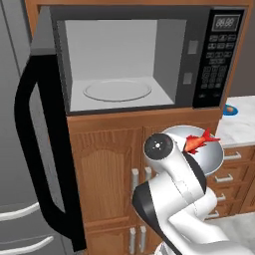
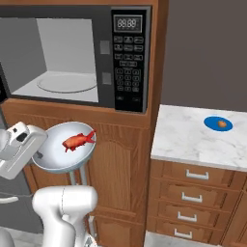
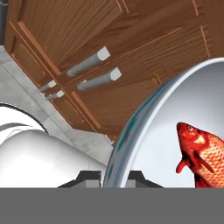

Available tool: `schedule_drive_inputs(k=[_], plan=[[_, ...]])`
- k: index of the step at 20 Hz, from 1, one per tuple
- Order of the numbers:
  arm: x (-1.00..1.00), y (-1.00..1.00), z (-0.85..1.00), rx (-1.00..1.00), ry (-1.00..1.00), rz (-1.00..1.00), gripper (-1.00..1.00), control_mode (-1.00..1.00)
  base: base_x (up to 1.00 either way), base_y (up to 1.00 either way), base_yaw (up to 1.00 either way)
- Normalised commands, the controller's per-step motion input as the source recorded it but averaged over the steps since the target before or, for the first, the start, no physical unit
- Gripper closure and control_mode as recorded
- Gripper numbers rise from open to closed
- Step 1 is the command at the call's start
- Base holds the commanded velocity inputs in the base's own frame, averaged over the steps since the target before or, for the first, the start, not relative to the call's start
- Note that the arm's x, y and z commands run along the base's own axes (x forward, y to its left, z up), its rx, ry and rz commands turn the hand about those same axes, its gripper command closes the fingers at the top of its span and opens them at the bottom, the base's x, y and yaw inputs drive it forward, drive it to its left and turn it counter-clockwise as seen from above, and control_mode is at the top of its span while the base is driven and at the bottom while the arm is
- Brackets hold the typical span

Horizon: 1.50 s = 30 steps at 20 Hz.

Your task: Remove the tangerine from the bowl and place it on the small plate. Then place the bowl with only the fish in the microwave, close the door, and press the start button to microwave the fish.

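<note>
My gripper [image 3: 111, 177] is shut on the left rim of the white bowl [image 3: 131, 131] and holds it in the air in front of the brown cabinet doors, below the microwave [image 1: 119, 64]. The red fish [image 3: 203, 153] lies in the bowl [image 2: 58, 161], fish [image 2: 78, 140] near its middle. The gripper [image 2: 39, 155] meets the rim at the bowl's left side. The microwave door [image 1: 50, 149] stands wide open to the left, showing the glass turntable [image 1: 117, 90]. The tangerine [image 2: 222, 124] rests on the small blue plate [image 2: 212, 123] on the marble counter.
The keypad panel [image 2: 128, 62] is on the microwave's right side. Wooden cabinet doors [image 1: 104, 174] with grey handles are directly behind the bowl. The marble counter [image 2: 188, 137] with drawers below it stands to the right. A grey fridge [image 1: 15, 209] is at the far left.
</note>
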Motion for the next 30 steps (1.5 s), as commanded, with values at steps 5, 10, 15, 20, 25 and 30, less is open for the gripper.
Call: schedule_drive_inputs(k=[5,10,15,20,25,30], plan=[[0.00,0.00,0.00,0.00,0.00,0.00,1.00,1.00,0.48,0.35,0.00],[0.00,0.00,0.00,0.00,0.00,0.00,1.00,1.00,0.48,0.39,0.00],[0.00,0.00,0.00,0.00,0.00,0.00,1.00,1.00,0.11,0.03,0.00],[0.00,0.00,0.00,0.00,0.00,0.00,1.00,1.00,0.00,0.00,0.00],[0.00,-0.05,0.06,0.00,-0.01,0.07,1.00,-1.00,0.00,-0.04,0.01],[0.00,0.00,0.86,-0.13,-0.16,0.34,1.00,-1.00,0.00,0.00,0.00]])
